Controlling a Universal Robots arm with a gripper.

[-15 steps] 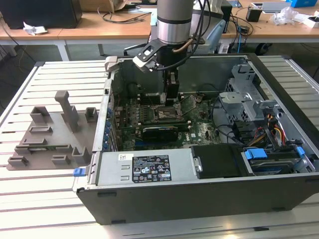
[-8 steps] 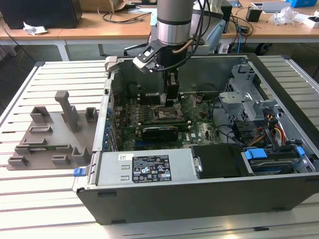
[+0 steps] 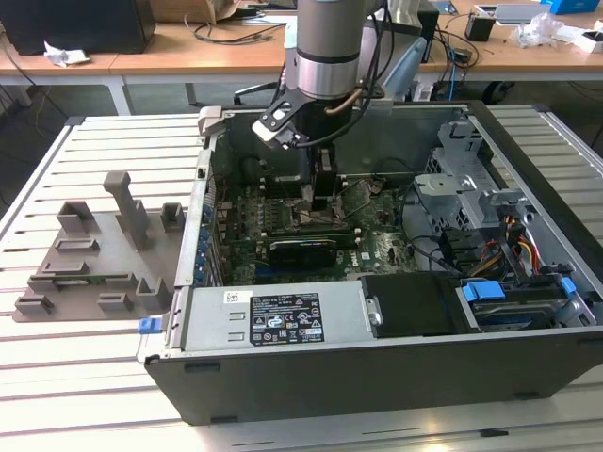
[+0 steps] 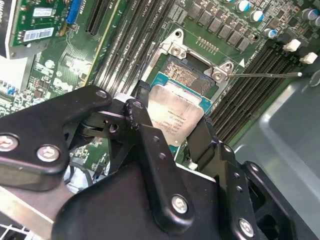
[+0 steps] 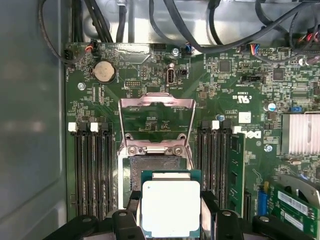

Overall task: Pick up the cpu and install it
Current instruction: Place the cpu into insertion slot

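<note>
The pincer is shut tight on the cpu, with one black finger on each side. The cpu is held flat above the open socket on the green board, inside the computer case. The socket's metal lid stands up.

1. We see a slatted metal surface carrying everything.
2. An open computer case rests on it, surrounding the pincer.
3. A grey moulded tray lies on it too, well apart from the pincer.

cpu top: matt silvery metal
</note>
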